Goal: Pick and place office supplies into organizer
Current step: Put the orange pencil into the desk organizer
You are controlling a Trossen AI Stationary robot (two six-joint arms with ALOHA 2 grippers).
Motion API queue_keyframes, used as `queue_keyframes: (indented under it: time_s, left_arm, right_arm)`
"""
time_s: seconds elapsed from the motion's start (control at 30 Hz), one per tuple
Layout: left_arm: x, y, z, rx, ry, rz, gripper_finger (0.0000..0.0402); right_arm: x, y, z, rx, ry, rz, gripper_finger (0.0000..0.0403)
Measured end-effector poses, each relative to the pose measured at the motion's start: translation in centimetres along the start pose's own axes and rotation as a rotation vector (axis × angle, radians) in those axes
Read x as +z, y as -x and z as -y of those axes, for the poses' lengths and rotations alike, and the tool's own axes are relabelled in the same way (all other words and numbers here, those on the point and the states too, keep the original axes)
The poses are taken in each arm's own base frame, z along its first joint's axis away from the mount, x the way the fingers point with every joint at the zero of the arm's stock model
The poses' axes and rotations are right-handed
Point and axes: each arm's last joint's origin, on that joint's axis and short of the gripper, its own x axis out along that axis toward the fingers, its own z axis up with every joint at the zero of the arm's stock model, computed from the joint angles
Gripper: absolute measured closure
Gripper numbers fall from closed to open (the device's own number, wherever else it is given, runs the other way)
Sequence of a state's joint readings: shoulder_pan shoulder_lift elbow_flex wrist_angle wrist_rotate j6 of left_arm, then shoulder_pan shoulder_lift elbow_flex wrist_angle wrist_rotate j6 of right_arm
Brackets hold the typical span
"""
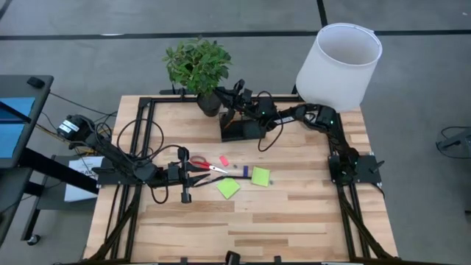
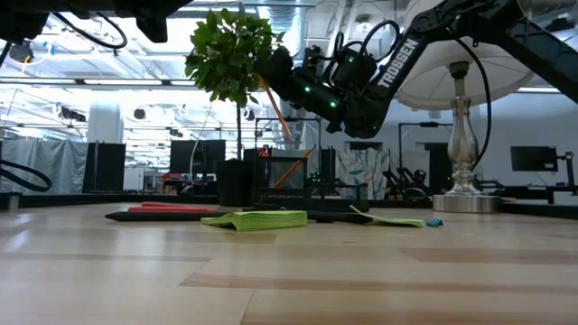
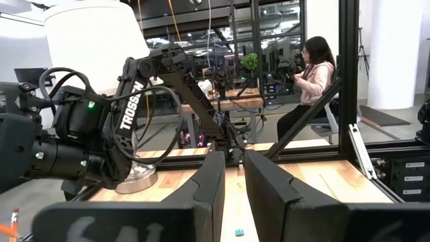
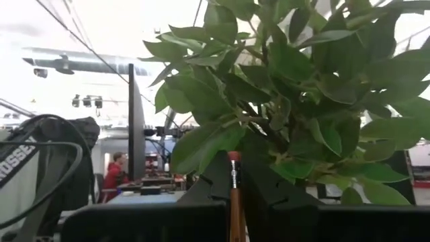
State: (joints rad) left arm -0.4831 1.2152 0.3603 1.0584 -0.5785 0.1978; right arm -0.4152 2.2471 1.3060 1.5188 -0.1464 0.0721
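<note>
Pencil [image 4: 233,195] — plant [image 4: 295,87] just behind

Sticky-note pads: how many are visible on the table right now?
2. One sticky-note pad lies right of the scissors; the other sticky-note pad sits beside it, nearer the front edge.

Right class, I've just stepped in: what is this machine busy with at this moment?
The right hand grips an orange pencil and holds it above the dark organizer at the back of the table, beside the potted plant. The left hand is held high over the red-handled scissors, fingers a little apart, holding nothing. Two green sticky-note pads and a small pink piece lie on the table, not yet placed.
</note>
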Motion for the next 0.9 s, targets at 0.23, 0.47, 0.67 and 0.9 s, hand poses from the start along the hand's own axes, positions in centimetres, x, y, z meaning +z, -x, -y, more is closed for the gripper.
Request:
queue_keyframes:
  time_s: [0.23, 0.47, 0.67, 0.9]
  left_arm:
    - [-0.1, 0.0, 0.0, -0.001, -0.003, -0.005, 0.035]
    - [-0.1, 0.0, 0.0, -0.001, -0.003, -0.005, 0.035]
    - [-0.1, 0.0, 0.0, -0.002, -0.003, -0.005, 0.035]
    - [-0.1, 0.0, 0.0, -0.001, -0.001, -0.005, 0.035]
  right_arm:
    - [0.0, 0.0, -0.2, 0.065, -0.025, -0.005, 0.0403]
    - [0.1, 0.0, -0.3, 0.113, -0.049, 0.004, 0.0403]
    - [0.3, 0.2, 0.9, 0.113, -0.063, 0.004, 0.0403]
    - [0.5, 0.5, 2.2, 0.087, -0.074, 0.013, 0.0403]
